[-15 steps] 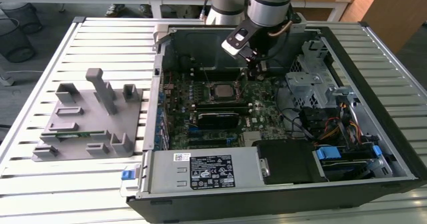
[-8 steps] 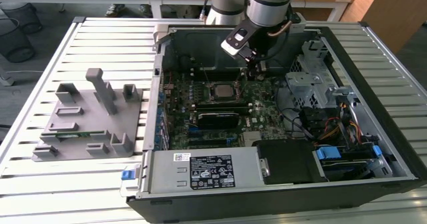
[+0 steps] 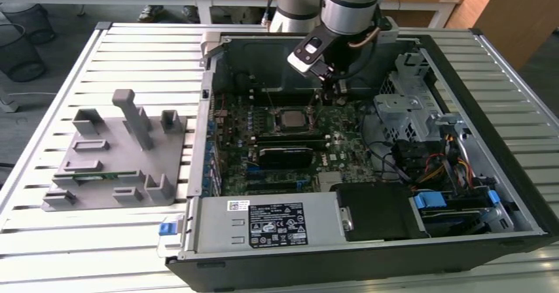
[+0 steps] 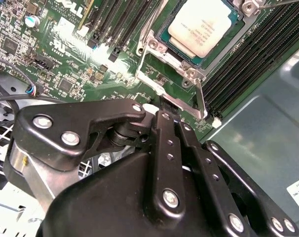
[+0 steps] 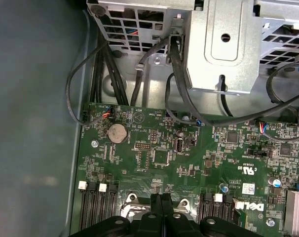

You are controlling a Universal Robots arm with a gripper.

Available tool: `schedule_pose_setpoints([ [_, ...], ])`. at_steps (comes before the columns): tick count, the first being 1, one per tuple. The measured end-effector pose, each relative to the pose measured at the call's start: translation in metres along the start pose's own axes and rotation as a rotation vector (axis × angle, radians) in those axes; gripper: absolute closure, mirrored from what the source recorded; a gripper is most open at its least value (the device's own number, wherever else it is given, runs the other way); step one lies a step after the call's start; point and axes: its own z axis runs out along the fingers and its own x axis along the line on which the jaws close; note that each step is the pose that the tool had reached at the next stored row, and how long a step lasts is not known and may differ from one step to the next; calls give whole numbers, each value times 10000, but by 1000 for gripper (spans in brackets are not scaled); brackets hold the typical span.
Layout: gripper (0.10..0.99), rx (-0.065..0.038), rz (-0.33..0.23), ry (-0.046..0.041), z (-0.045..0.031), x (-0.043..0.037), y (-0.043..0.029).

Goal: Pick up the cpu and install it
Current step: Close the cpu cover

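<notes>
The cpu [image 3: 288, 118] lies flat inside the motherboard socket, silvery top up, within the open computer case [image 3: 203, 142]. In the second wrist view the cpu [image 4: 204, 24] sits inside the socket's metal frame [image 4: 159, 89]. My gripper [image 3: 329, 95] hangs just behind the socket, to the exterior view's right of it, low over the board. Its black fingers [image 4: 162, 128] are pressed together with nothing visible between them, and their tips sit at the edge of the metal frame. In the first wrist view the gripper [image 5: 159, 200] is shut over the board.
A grey fixture block [image 3: 114, 155] holding a green memory stick [image 3: 88, 175] stands on the slatted table at the exterior view's left. Inside the case are the power supply [image 3: 271, 221], a metal drive cage [image 3: 406, 106], loose cables [image 5: 105, 64] and black memory slots [image 4: 238, 64].
</notes>
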Motion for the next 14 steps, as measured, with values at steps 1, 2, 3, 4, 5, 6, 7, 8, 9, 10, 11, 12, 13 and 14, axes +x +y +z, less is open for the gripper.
schedule_pose_setpoints([
  [1,980,0,0,0,0,0,-3],
  [2,980,0,0,0,0,1,-6],
  [3,980,0,0,0,0,1,-9],
  [4,980,-1,0,0,0,1,-12],
  [5,980,-1,-1,0,0,1,-15],
  [6,980,0,0,0,0,2,-19],
  [7,980,0,0,0,0,2,-22],
  [8,980,-1,0,1,0,2,-25],
  [9,980,0,0,1,0,2,-28],
  [10,980,0,0,0,0,3,-31],
  [11,980,-1,0,1,0,3,-34],
  [12,980,0,0,0,0,3,-37],
  [13,980,-1,0,1,0,4,-40],
  [14,980,0,0,0,0,4,-43],
])
